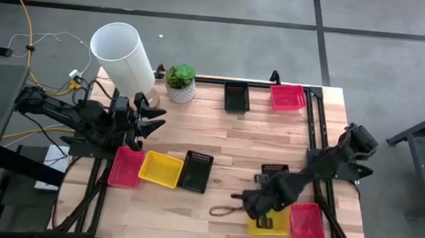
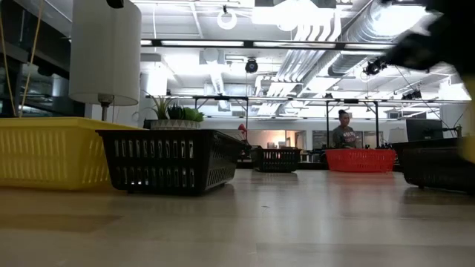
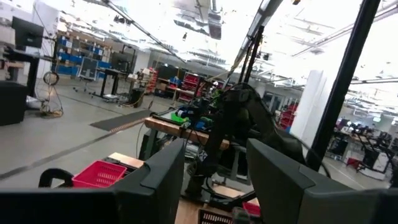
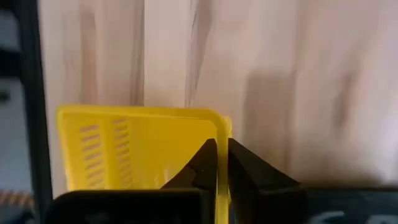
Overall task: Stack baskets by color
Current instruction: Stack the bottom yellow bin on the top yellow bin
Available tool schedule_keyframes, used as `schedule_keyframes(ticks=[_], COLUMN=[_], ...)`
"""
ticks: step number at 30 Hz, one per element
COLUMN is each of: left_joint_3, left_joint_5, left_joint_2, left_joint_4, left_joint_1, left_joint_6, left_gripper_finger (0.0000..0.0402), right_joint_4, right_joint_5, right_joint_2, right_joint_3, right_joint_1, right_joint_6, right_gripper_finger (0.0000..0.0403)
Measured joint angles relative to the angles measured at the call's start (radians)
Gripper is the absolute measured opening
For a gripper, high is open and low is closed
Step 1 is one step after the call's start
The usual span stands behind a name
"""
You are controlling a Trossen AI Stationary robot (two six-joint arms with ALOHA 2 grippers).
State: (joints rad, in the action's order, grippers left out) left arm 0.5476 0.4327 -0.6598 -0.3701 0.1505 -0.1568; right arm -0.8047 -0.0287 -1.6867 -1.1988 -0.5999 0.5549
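At the near right, a yellow basket [image 1: 271,224] hangs beside a pink basket [image 1: 307,224], and a black basket [image 1: 274,170] lies just beyond them, partly under the arm. My right gripper [image 1: 253,206] points steeply down, shut on the yellow basket [image 4: 137,146]. A pink [image 1: 125,166], a yellow [image 1: 160,168] and a black basket [image 1: 195,169] stand in a row at the middle left. A black basket [image 1: 236,96] and a red one [image 1: 288,97] rest at the far edge. My left gripper [image 1: 148,118] hovers open above the table's left side. My right gripper pinches the yellow basket's side wall [image 4: 222,177] close to a corner, one finger [image 4: 199,165] inside the basket and the other outside. The fingers come from above, slanting down, at the basket's left end. The basket hangs off the table beside the pink one.
A tall white cylinder [image 1: 122,55] and a potted green plant [image 1: 180,82] stand at the far left. A thin cord loop [image 1: 223,209] hangs over the wood left of my right gripper. Dark frame rails [image 1: 319,135] run along the table's right side.
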Motion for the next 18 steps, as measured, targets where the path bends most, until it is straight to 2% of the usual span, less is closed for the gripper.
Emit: schedule_keyframes(ticks=[7, 11, 14, 18], left_joint_3=[0.0, 0.0, 0.0, 0.0], left_joint_5=[-0.003, -0.02, -0.045, -0.094], left_joint_2=[0.003, 0.016, 0.028, 0.043], left_joint_4=[-0.116, -0.155, -0.185, -0.259], left_joint_1=[0.0, 0.001, 0.001, 0.001], left_joint_6=[0.018, 0.046, 0.037, 0.03], left_gripper_finger=[0.0161, 0.0161, 0.0161, 0.0161], right_joint_4=[0.015, 0.082, 0.209, 0.45], right_joint_5=[-0.133, -0.143, -0.098, -0.119], right_joint_2=[0.081, 0.084, 0.076, 0.034], right_joint_3=[-0.172, -0.255, -0.264, -0.26], right_joint_1=[0.158, 0.26, 0.318, 0.38], right_joint_6=[-0.132, -0.21, -0.248, -0.274], right_gripper_finger=[0.0003, 0.0002, 0.0002, 0.0001])
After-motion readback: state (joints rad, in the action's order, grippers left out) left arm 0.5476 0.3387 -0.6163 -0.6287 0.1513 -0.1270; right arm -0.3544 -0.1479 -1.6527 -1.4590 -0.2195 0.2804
